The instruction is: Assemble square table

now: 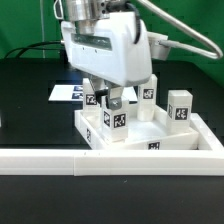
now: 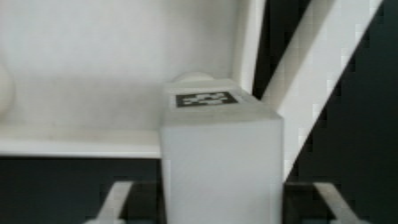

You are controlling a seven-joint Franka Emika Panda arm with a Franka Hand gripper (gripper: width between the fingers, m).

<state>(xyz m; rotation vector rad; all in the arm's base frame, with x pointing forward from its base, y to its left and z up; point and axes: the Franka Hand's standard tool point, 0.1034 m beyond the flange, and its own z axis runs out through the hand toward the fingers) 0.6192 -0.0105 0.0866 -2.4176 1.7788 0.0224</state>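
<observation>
The black tabletop (image 1: 30,100) carries everything in the exterior view. Across it runs the long white rail (image 1: 50,160), turning up the exterior view's right side to box in the work area. Inside that corner lies the slab (image 1: 150,135), rim up, with a tag on its near wall. Behind it, toward the far side of the tabletop, the marker board (image 1: 68,93) lies flat, partly hidden by the arm.

The arm's bulky white wrist housing (image 1: 105,50) hangs over the slab's left half in the exterior view and blocks much of what stands behind it. The hand (image 1: 104,98) reaches down from it; its dark fingers (image 1: 113,99) sit on either side of a leg (image 1: 114,122) standing upright in the slab's near-left part, so the hand is clenched on that leg. Three more legs stand upright around it: one (image 1: 92,99) just beside the hand on the exterior view's left, one (image 1: 148,98) behind and near the housing, and one (image 1: 180,106) well apart at the slab's right side.

The wrist view shows what the housing hides: the grasped leg (image 2: 222,160) close up, upright, its plain top face (image 2: 208,98) toward the camera, with the slab's floor (image 2: 89,90) and rim behind it. The other legs and the marker board do not appear there.
</observation>
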